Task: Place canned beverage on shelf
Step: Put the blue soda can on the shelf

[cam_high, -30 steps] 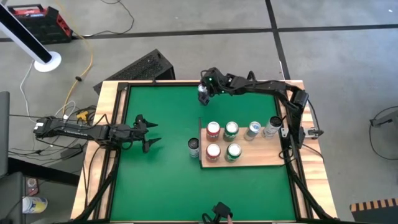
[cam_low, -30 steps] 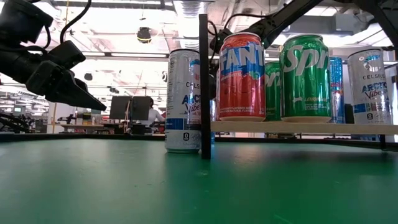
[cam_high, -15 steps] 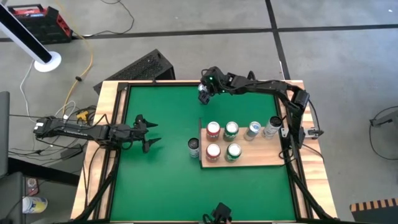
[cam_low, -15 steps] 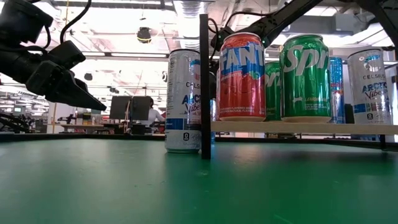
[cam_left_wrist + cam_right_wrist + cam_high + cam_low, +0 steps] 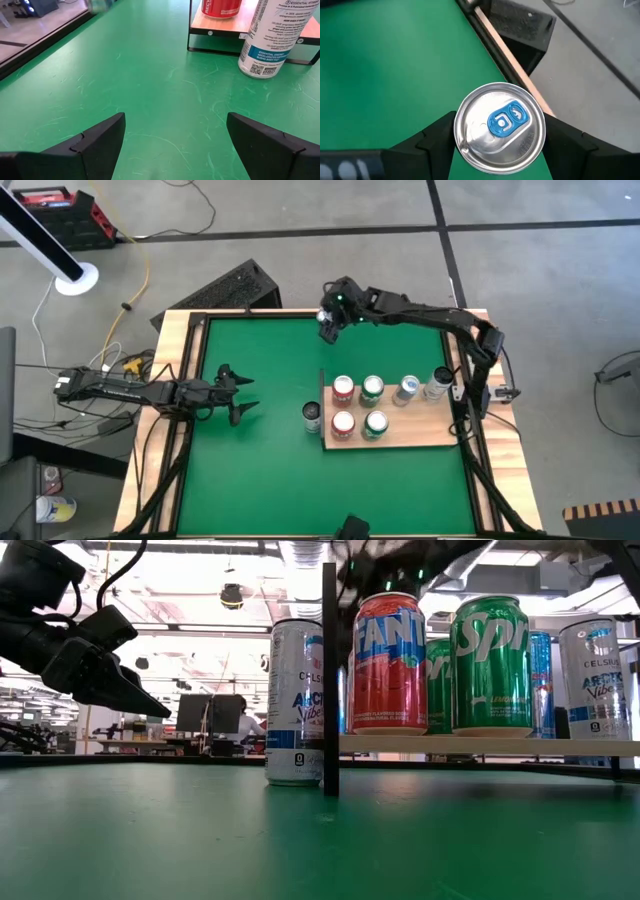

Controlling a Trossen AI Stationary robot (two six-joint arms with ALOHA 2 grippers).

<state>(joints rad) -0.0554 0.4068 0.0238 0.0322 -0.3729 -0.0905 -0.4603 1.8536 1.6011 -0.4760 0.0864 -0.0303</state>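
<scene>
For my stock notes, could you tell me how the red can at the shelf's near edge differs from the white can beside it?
The red can stands on the shelf; the white can stands on the green table, just outside the shelf's dark edge. The red can is shorter and wider, the white can taller and slimmer. Both stand upright, untouched.

red can (image 5: 388, 662): "FANTA" | green can (image 5: 491, 664) beside it: "Sprite" | white can (image 5: 294, 700) left of red: "CELSIUS", "Vibe" | far-right white can (image 5: 592, 678): "ARCTIC Vibe"

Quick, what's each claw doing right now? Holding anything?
Left claw: open, empty, hovering over the green table.
Right claw: fingers on both sides of a silver can with a blue tab, at the table's far edge.
</scene>
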